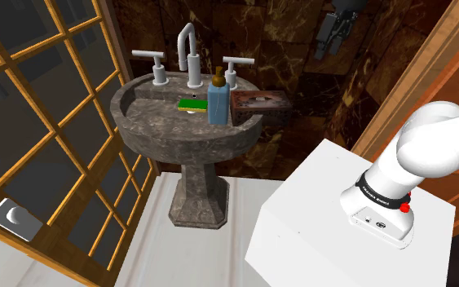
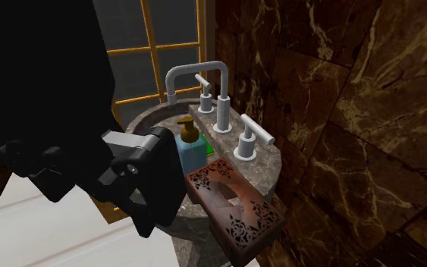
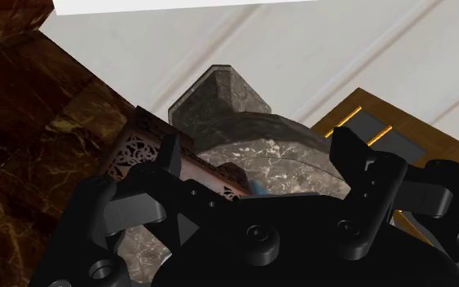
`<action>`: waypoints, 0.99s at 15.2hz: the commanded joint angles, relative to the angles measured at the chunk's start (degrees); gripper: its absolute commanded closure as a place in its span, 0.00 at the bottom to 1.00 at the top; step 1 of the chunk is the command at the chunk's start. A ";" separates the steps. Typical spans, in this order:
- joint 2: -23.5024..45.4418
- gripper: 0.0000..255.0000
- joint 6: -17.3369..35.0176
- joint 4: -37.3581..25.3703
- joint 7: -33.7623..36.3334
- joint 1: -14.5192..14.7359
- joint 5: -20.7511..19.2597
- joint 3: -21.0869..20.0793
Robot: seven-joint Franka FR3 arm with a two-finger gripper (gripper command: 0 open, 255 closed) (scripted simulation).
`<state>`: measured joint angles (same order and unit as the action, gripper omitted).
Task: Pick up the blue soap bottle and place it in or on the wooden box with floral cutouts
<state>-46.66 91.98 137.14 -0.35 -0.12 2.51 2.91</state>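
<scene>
The blue soap bottle [image 1: 218,103] with a brown pump stands upright in the sink's basin, to the right of the tap in the shoulder view. Right beside it lies the brown wooden box with floral cutouts [image 1: 260,105]. In the second exterior view the bottle [image 2: 191,152] stands just behind the box [image 2: 234,205]. My gripper [image 1: 331,37] hangs high above and to the right of the box, apart from both. It looms in the second exterior view's foreground [image 2: 147,203]. In the wrist view the gripper [image 3: 268,167] is open and empty, with the box [image 3: 138,147] below it.
The grey stone pedestal sink [image 1: 150,122] carries a white tap [image 1: 189,50], two white handles and a green soap pad [image 1: 191,103]. A wooden-framed window [image 1: 40,122] fills the shoulder view's left. Brown marble walls stand behind. The white stand [image 1: 325,212] sits at lower right.
</scene>
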 commanded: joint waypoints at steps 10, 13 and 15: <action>20.60 0.00 10.25 -9.51 -1.72 2.10 0.27 -1.17; 27.49 0.00 12.40 -13.98 -2.21 2.66 0.24 -1.58; 32.07 0.00 13.46 -17.31 -2.50 3.00 0.18 -1.88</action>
<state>-17.01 104.78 121.51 -2.85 2.63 2.70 1.30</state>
